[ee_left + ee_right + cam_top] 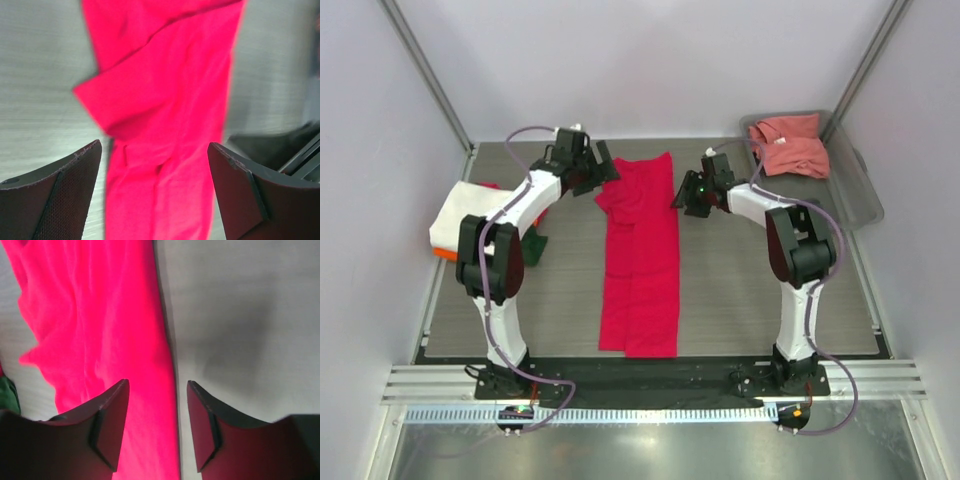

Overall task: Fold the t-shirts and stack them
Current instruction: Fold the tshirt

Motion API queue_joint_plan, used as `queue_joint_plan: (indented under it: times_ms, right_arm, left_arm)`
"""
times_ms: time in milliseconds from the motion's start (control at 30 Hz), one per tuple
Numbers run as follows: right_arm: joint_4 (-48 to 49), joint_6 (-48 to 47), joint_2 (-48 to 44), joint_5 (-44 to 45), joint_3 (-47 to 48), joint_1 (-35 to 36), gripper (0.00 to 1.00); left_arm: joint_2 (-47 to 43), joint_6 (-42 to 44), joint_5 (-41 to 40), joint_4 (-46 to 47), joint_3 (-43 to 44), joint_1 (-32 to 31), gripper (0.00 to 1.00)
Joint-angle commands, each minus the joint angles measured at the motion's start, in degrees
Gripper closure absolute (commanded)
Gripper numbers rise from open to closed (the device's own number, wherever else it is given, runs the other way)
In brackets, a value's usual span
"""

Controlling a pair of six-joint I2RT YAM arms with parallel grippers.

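Observation:
The bright crimson t-shirt (640,260) lies flat in the middle of the table as a long narrow strip, with its sleeve sides folded in. My left gripper (604,172) is open just above the strip's far left corner. In the left wrist view the crimson cloth (165,100) lies between the open fingers (60,195), which hold nothing. My right gripper (684,196) is open at the strip's right edge. In the right wrist view its fingers (107,425) straddle that edge of the cloth (100,330). The salmon-pink t-shirt (788,146) lies crumpled in the tray.
A grey plastic tray (855,195) sits at the far right corner. At the left edge is a pile with a cream-white shirt (463,214) on top, an orange one (442,255) under it and a dark green one (536,246) beside it. Walls enclose the table.

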Motion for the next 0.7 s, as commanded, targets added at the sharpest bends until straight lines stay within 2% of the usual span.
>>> queue_joint_plan:
  times_ms: [0,233,333,367,433,600,667]
  right_arm:
    - [3.20,-0.05,5.00,-4.64,7.96,-0.27,0.43]
    - [3.64,2.23,18.71,-4.29,20.45,-1.93,0.43]
    - [3.12,2.94,23.11,-4.20,25.38,-3.07,0.62]
    - [2.77,3.12,23.82,-3.42,26.43,-3.34,0.78]
    - [1.98,3.29,25.14,-2.10,28.46,-4.39,0.98]
    - [2.15,3.47,24.53,1.16,29.34,-6.94,0.99]
    - [2.06,2.94,24.97,-0.42,30.31,-7.73,0.94]
  left_arm:
    - [-2.36,0.52,0.33,4.67,-6.85,0.34,0.12]
    - [-3.51,1.66,-1.51,5.91,-9.96,0.25,0.14]
    - [-1.05,2.45,-3.18,4.86,-8.03,0.34,0.15]
    - [-0.26,2.71,-3.71,4.34,-5.84,0.43,0.15]
    - [2.90,2.89,-4.77,3.72,-2.07,0.60,0.17]
    - [11.07,2.01,-4.59,3.54,6.82,1.13,0.22]
    - [15.46,1.58,-4.68,3.45,12.16,1.22,0.25]
